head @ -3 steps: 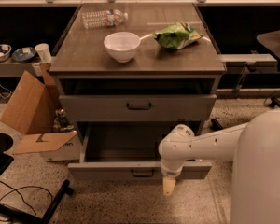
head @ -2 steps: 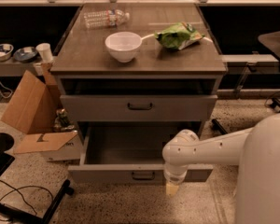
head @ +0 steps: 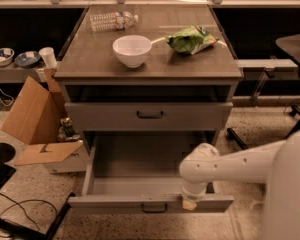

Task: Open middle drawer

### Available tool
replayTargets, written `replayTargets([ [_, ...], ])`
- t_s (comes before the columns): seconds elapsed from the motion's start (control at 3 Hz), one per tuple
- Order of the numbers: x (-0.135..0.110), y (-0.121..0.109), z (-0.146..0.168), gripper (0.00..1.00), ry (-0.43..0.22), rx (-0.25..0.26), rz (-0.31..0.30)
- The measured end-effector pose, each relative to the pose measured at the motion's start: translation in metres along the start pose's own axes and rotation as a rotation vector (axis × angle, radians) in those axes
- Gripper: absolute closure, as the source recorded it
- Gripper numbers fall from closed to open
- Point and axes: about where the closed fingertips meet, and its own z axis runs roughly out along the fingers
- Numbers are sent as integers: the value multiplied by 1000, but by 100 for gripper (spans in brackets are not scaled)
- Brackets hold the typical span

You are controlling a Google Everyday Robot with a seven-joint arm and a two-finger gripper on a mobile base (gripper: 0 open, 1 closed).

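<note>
The middle drawer [head: 115,203] is the wide grey one with a low front panel and a small black bar handle [head: 154,208]. It stands pulled far out from the cabinet, and its plain grey inside [head: 140,156] is empty. My gripper [head: 189,203] points down at the drawer's front rim, a little right of the handle. The white arm reaches in from the right. Above it, the taller-fronted grey drawer [head: 149,115] is shut.
On the cabinet top [head: 90,64] are a white bowl [head: 132,50], a green bag [head: 191,39] and a plastic bottle [head: 112,20]. Cardboard boxes [head: 35,116] lie on the floor at the left. Black cables [head: 20,219] run front left. A shelf with dishes [head: 15,59] is at the left.
The middle drawer has come further out toward the camera. My gripper has moved with its front rim, slightly to the right and down.
</note>
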Motion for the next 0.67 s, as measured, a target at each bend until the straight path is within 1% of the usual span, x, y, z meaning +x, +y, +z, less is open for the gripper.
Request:
replayTargets([
  [0.33,-2,0,0,100,0,0,0],
  [0.67,9,12,2,100,0,-9,31],
])
